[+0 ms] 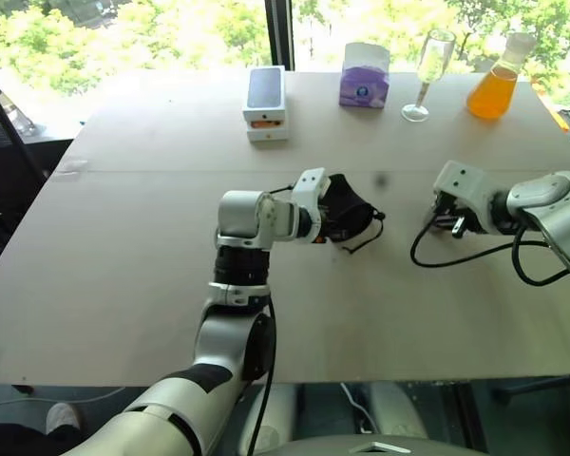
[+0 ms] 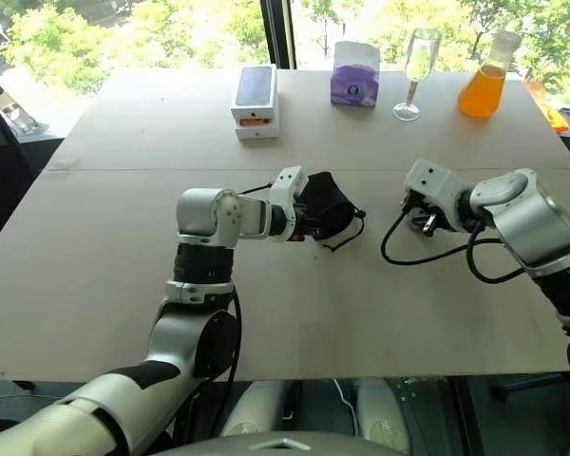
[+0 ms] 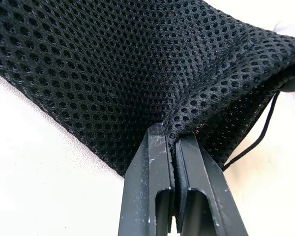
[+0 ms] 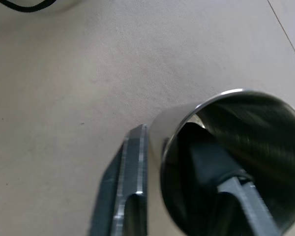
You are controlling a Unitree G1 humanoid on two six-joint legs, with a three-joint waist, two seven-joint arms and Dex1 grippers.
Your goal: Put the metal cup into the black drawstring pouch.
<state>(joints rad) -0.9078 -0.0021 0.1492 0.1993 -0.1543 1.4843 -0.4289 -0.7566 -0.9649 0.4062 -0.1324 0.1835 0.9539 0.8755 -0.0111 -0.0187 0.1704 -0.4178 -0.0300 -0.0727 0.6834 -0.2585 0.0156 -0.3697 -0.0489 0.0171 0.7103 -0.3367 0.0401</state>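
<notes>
The black drawstring pouch (image 1: 350, 211) is a mesh fabric bag near the middle of the table, its thin cord (image 1: 368, 237) trailing on the right. My left gripper (image 3: 169, 132) is shut on a fold of the pouch (image 3: 137, 73) at its edge. The metal cup (image 4: 265, 142) is shiny steel and sits right of the pouch, mostly hidden behind my right hand in the head views. My right gripper (image 4: 162, 130) is closing on the cup's wall, with one finger (image 4: 130, 182) outside and the other inside. A gap of bare table separates the right gripper (image 1: 446, 220) from the pouch.
Along the far edge stand a white phone box (image 1: 266, 103), a purple tissue box (image 1: 365, 76), a clear wine glass (image 1: 427, 76) and a flask of orange liquid (image 1: 494, 87). A black cable (image 1: 456, 256) loops from my right wrist.
</notes>
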